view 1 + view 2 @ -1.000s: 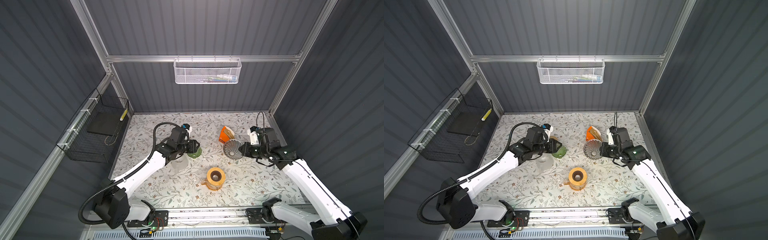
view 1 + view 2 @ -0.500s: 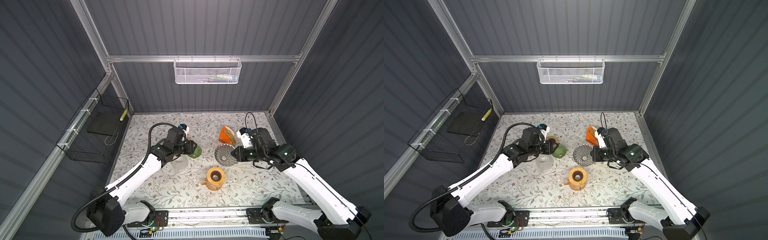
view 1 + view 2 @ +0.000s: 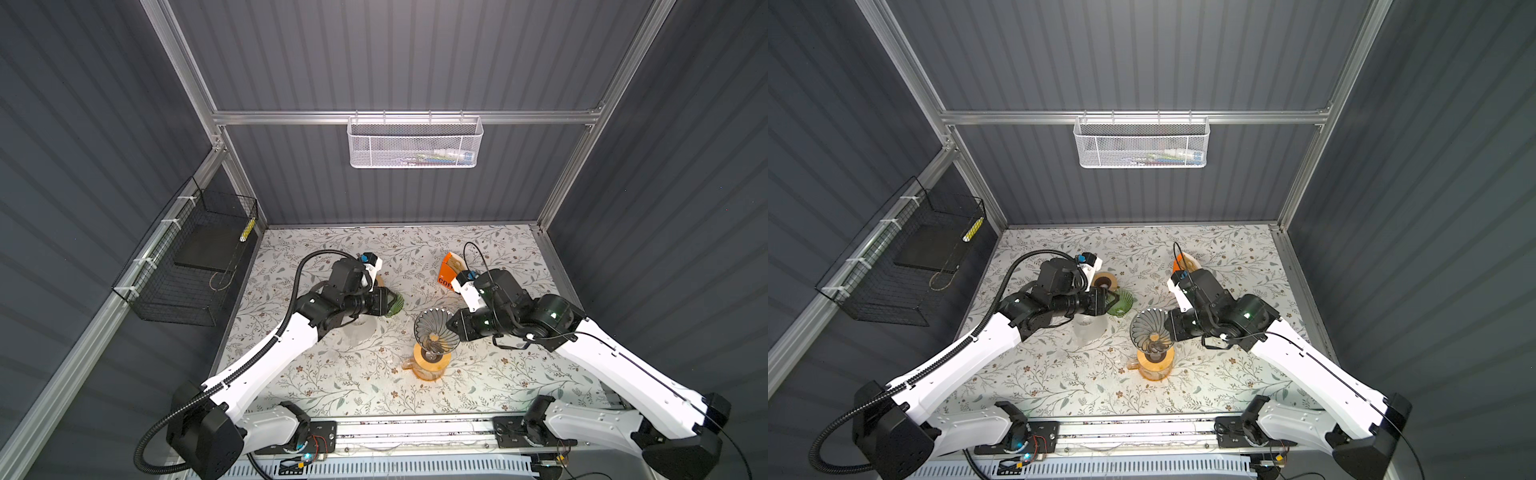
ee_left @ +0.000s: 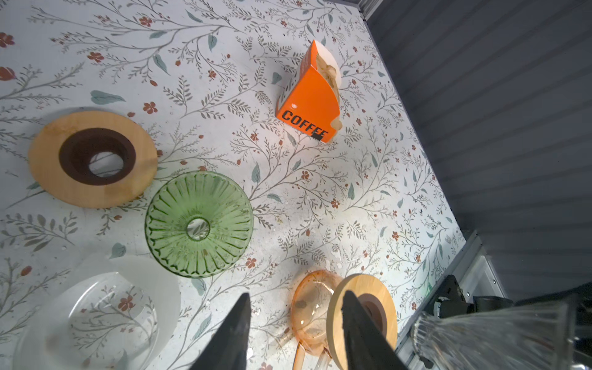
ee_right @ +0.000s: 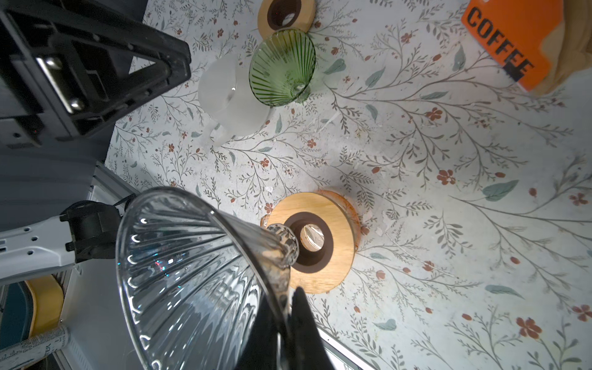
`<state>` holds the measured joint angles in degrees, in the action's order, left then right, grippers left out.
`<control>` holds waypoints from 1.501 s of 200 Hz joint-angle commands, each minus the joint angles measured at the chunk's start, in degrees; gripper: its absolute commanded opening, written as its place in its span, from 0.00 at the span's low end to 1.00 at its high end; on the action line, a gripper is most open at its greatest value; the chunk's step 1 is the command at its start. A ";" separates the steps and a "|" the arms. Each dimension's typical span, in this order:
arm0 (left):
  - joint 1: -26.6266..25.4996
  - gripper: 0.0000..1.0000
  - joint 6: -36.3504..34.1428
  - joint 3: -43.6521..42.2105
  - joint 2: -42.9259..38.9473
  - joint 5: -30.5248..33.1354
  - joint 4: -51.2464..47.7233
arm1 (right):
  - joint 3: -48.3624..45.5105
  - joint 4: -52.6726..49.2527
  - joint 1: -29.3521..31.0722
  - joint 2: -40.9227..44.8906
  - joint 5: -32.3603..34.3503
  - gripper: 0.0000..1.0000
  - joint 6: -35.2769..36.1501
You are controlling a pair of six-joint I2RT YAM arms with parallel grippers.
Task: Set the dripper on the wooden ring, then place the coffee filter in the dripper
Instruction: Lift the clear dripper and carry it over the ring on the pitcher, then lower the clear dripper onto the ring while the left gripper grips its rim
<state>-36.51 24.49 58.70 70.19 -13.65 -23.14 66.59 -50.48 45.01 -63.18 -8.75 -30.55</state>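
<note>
My right gripper (image 5: 286, 298) is shut on the wall of a clear ribbed glass dripper (image 5: 192, 272), which it holds tilted. In both top views the dripper (image 3: 434, 328) (image 3: 1150, 328) hangs just above the amber glass carafe with a wooden collar (image 3: 430, 368). Brown paper coffee filters (image 4: 326, 69) stick out of an orange box marked COFFEE (image 3: 449, 272) at the back. My left gripper (image 4: 296, 294) is open and empty, beside a green glass dripper (image 4: 198, 224) (image 3: 395, 306) that stands on the table.
A frosted white cup (image 3: 359, 328) stands under my left wrist. A loose wooden collar ring (image 4: 93, 158) lies behind the green dripper. A wire basket (image 3: 187, 266) hangs on the left wall and a white mesh one (image 3: 415, 143) on the back wall.
My right gripper has carried the clear dripper left and toward the front, from beside the orange box to above the amber carafe. The left arm has shifted only slightly.
</note>
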 commanded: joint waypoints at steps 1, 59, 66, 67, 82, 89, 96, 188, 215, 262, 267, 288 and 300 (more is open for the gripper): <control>-0.88 0.46 -0.57 -1.92 -2.07 -3.74 1.10 | -2.51 3.00 0.43 0.00 0.28 0.00 -1.87; -1.37 0.45 0.75 -5.07 -3.41 -6.72 4.41 | -7.64 8.07 0.39 -2.09 -1.27 0.00 -3.45; -1.37 0.45 0.73 -5.21 -3.17 -6.68 4.51 | -7.93 8.40 0.34 -2.54 -1.42 0.00 -3.47; -1.37 0.45 0.78 -5.19 -3.19 -6.67 4.51 | -7.95 8.43 0.34 -2.59 -1.43 0.00 -3.47; -1.46 0.44 0.91 -5.30 -2.90 -6.73 4.72 | -8.22 8.61 0.34 -3.01 -1.28 0.00 -3.36; -1.46 0.44 0.95 -5.41 -2.80 -6.79 4.98 | -8.44 8.73 0.34 -3.15 -1.07 0.00 -3.29; -1.46 0.44 1.00 -5.43 -2.79 -6.91 5.19 | -8.70 8.86 0.34 -3.21 -0.84 0.00 -3.29; -2.07 0.39 0.39 -4.85 -1.81 -13.24 4.48 | -12.48 10.75 0.32 -2.82 -1.16 0.00 -5.22; -3.15 0.38 -0.05 -4.82 -1.64 -14.39 2.00 | -13.36 11.20 0.31 -2.57 -1.11 0.00 -5.66; -5.55 0.36 -0.15 -5.86 -2.34 -15.64 -1.33 | -14.80 11.93 0.28 -2.13 -0.59 0.00 -6.32; -5.79 0.35 -0.07 -6.00 -2.21 -16.06 -1.58 | -14.90 11.98 0.31 -2.20 -0.59 0.00 -6.41; -7.05 0.34 -0.23 -5.87 -1.39 -17.03 -2.82 | -15.23 11.88 0.27 -2.17 -0.43 0.00 -6.54; -7.87 0.34 -0.32 -5.92 -0.92 -16.78 -3.05 | -15.41 11.84 0.32 -2.04 -0.23 0.00 -6.70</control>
<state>-42.96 25.02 53.49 68.16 -28.64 -23.40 52.38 -38.79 45.17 -65.78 -9.47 -36.32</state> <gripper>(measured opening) 0.341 0.091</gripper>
